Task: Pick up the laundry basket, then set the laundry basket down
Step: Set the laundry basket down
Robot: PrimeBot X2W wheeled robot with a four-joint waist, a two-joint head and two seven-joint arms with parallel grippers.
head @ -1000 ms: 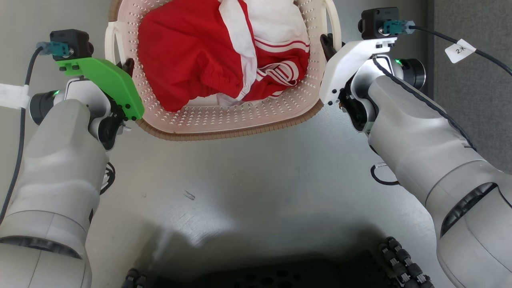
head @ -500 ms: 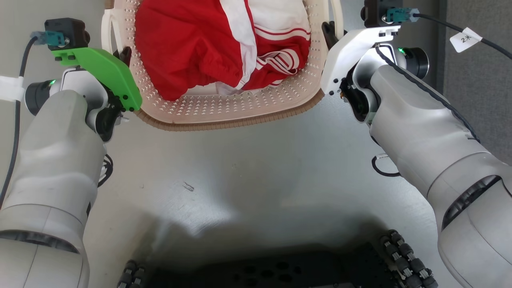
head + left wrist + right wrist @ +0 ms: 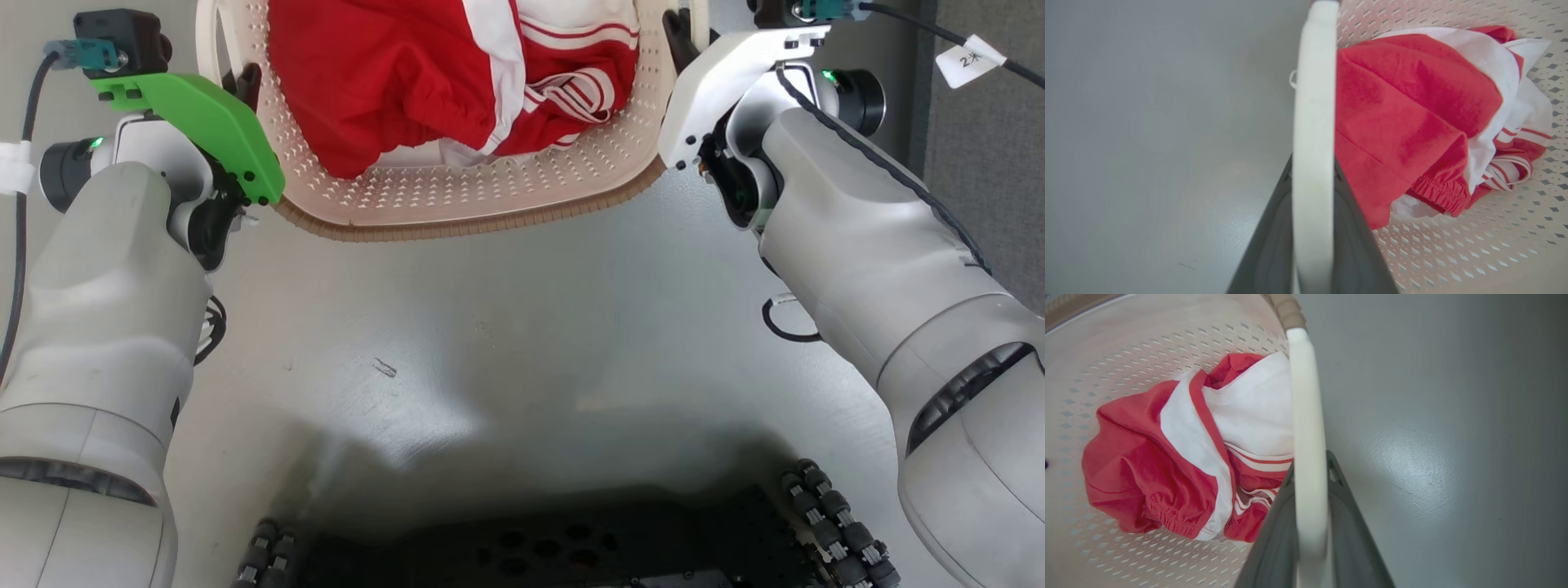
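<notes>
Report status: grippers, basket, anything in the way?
Left gripper shut on the laundry basket at its left handle; right gripper shut on its right handle. Red-and-white clothing inside. No obstacle seen.

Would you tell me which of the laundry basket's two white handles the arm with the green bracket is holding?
The left handle, in the left gripper; the right gripper carries a white bracket.

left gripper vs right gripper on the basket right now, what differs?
The left gripper sits under a green camera mount; the right gripper sits under a white mount. The left gripper clamps the left handle of the laundry basket; the right gripper clamps the right handle. Shared: each wrist view shows two dark fingers straddling a white handle, shut on it.
</notes>
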